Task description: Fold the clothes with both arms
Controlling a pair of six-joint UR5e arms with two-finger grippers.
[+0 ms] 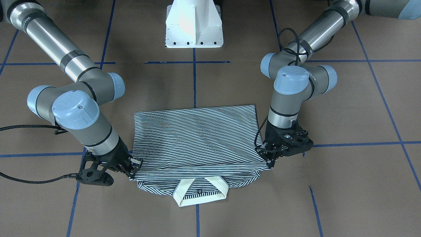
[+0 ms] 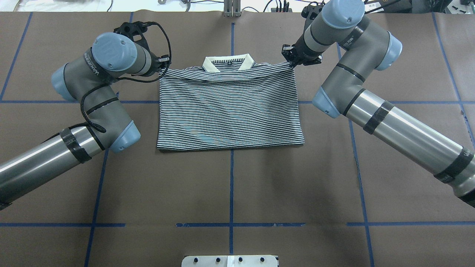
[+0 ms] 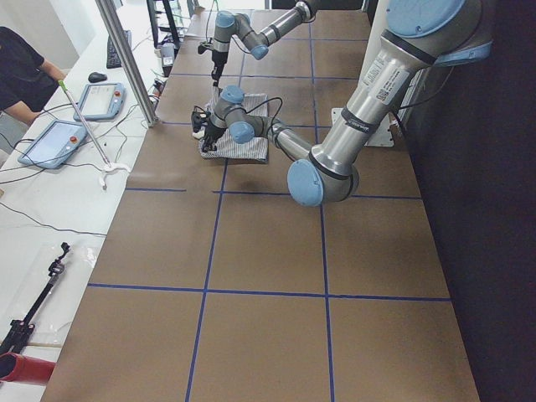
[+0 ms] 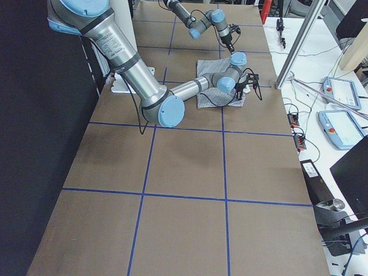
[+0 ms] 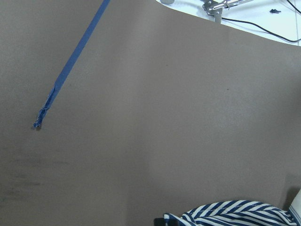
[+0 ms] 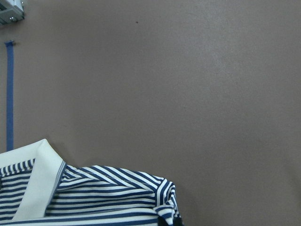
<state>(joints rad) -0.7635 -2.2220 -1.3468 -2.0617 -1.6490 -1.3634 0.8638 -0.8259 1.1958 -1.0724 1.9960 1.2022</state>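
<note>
front view, like overhead, plainly shows left gripper and right gripper each clamped on a polo shirt corner.

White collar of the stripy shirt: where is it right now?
Overhead view: the plain white collar lies at the far edge of the navy-and-white striped polo shirt, midway between the left hand and right hand.
</note>
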